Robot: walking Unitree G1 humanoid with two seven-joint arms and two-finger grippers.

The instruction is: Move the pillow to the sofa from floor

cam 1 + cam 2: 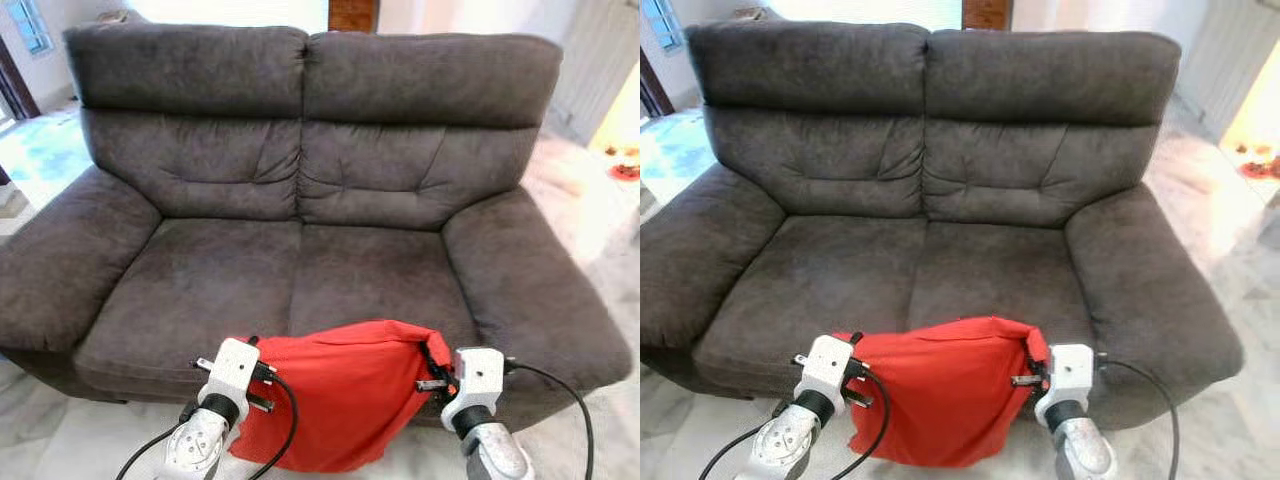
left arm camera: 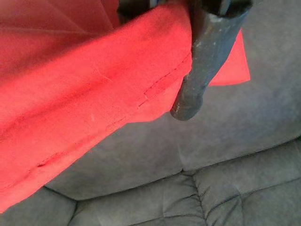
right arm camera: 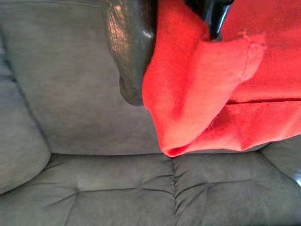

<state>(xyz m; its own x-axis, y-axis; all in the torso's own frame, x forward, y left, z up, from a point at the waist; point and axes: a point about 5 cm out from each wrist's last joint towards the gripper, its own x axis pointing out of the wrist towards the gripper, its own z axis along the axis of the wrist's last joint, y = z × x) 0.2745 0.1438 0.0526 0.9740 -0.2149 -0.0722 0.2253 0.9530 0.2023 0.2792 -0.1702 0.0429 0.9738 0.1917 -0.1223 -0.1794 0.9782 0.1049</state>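
Observation:
A red pillow [image 1: 340,395] hangs in front of the dark grey sofa [image 1: 310,190], held up between both arms at the level of the seat's front edge. My left gripper [image 1: 262,372] is shut on the pillow's upper left corner, and in the left wrist view a black finger [image 2: 207,56] presses over the red cloth [image 2: 89,84]. My right gripper [image 1: 432,372] is shut on the upper right corner; the right wrist view has a finger [image 3: 129,47] clamping the bunched red fabric [image 3: 197,89]. The pillow's lower edge droops toward the floor.
The two-seat sofa has wide armrests [image 1: 60,260] on both sides and bare seat cushions [image 1: 290,275]. Pale marble floor [image 1: 60,440] lies under and around it. A window [image 1: 30,25] is at the far left, and small red items [image 1: 625,165] sit on the floor at the far right.

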